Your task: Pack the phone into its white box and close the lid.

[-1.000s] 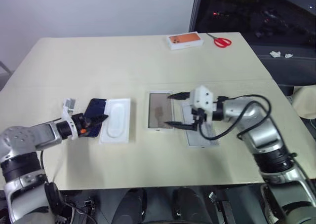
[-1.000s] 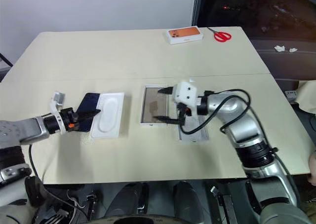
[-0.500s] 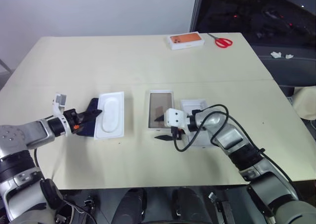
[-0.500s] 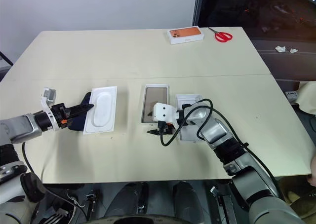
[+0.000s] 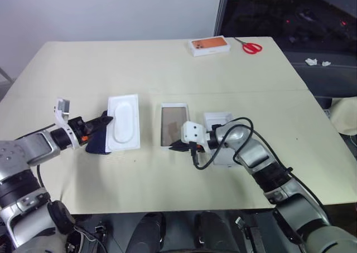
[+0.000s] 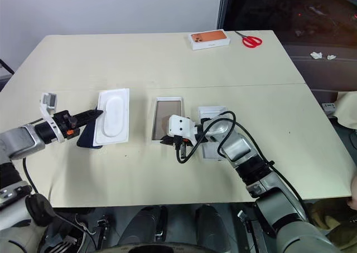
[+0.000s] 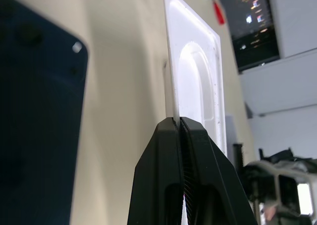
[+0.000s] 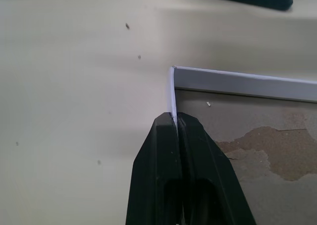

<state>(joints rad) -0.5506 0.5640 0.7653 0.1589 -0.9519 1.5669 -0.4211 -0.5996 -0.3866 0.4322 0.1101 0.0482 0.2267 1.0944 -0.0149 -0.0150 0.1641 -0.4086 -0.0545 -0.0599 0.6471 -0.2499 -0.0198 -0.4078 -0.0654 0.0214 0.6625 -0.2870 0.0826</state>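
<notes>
Across the beige counter (image 5: 167,69), the phone (image 5: 97,142) is lying long axis near-to-far, just left of the insert (image 5: 124,121) the shut left pincer (image 5: 106,119) is clamping, while the right pincer (image 5: 174,146) is pinching the white box (image 5: 174,125) at its near wall, farther right.

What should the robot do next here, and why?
Probably carry the white moulded insert over to the white box with the left gripper, which is shut on its edge. It is already held up clear of the phone, and the right gripper already pinches a wall of the white box, which lies open.
</notes>
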